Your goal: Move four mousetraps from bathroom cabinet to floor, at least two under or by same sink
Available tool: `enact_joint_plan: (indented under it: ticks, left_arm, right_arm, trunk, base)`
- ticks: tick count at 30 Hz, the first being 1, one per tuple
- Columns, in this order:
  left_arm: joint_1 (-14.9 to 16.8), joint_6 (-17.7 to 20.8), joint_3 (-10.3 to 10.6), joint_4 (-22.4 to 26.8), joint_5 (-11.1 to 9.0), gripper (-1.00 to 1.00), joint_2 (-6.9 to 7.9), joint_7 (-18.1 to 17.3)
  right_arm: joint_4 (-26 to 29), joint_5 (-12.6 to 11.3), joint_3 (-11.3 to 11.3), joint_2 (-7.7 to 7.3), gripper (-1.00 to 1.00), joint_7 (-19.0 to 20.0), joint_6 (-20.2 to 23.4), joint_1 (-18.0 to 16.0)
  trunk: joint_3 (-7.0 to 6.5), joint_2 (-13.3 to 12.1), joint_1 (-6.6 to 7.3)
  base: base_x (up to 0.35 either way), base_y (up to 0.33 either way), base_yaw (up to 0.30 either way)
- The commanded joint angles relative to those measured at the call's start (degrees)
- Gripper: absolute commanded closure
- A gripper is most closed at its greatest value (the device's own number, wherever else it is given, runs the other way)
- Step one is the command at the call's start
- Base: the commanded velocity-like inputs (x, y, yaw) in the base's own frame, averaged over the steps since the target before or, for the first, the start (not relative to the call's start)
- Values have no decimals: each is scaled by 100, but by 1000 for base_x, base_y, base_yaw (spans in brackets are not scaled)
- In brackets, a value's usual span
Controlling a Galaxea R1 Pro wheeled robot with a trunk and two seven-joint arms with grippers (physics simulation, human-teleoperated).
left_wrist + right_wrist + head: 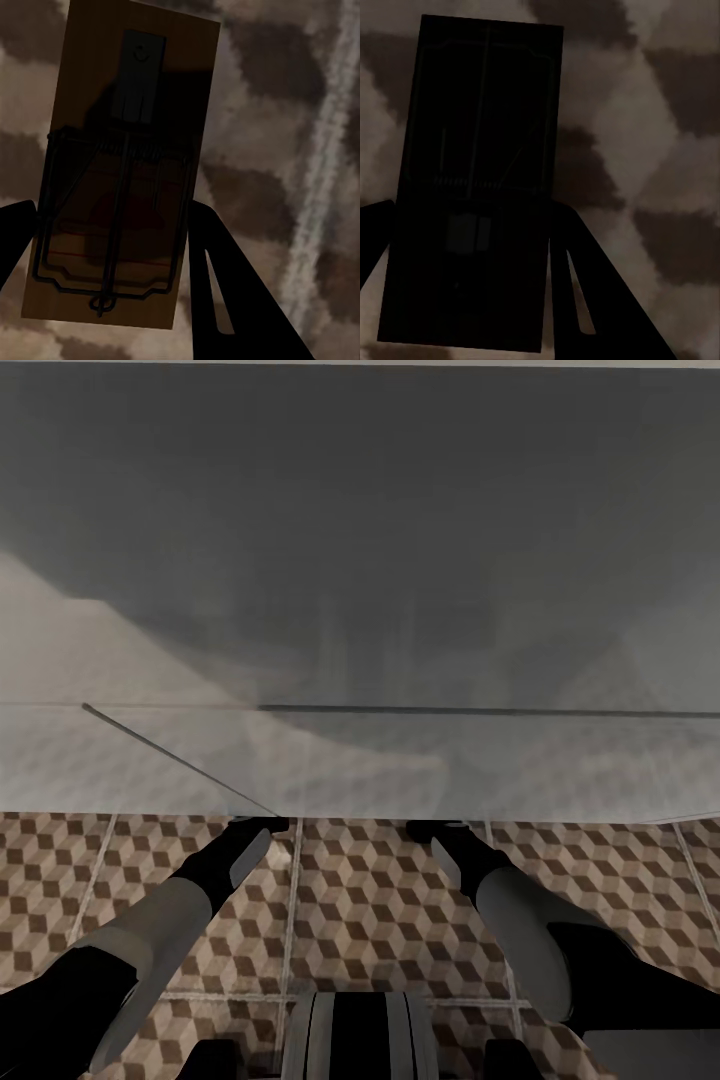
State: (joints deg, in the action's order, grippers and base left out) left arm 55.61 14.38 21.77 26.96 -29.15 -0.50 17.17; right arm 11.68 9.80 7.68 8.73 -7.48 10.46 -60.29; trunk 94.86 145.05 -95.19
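Note:
In the left wrist view a brown wooden mousetrap [139, 112] with dark wire parts sits between the two black fingers of my left gripper [109, 217], which press on its long edges. The right wrist view shows a second, heavily shadowed mousetrap [480, 135] held the same way by my right gripper [469, 214]. Both traps hang close over the cube-patterned bathroom floor [370, 900]; I cannot tell whether they touch it. From the head camera, the left gripper [255, 826] and the right gripper [440, 830] reach forward under the edge of a broad white surface [360, 760].
The white-grey surface spans the whole upper part of the head view, its front edge running just above both grippers; I cannot tell if it is the sink. My base [355, 1035] stands on the tiles at the bottom centre. Pale grout lines [322, 165] cross the floor.

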Motion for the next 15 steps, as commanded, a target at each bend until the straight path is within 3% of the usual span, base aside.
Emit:
enact_joint_plan:
  ticks: [1, 15]
  left_arm:
    - [3, 15, 49, 11, -55, 100, 6, 50]
    - [3, 16, 52, 11, -55, 100, -2, 50]
  right_arm:
    - [14, 40, 47, 2, 100, 1, 29, 0]
    - [-5, 18, 47, -12, 100, 242, 56, -70]
  trunk:
    - [3, 1, 1]
    - [3, 1, 1]
  base:
    - [0, 0, 0]
    - [0, 0, 0]
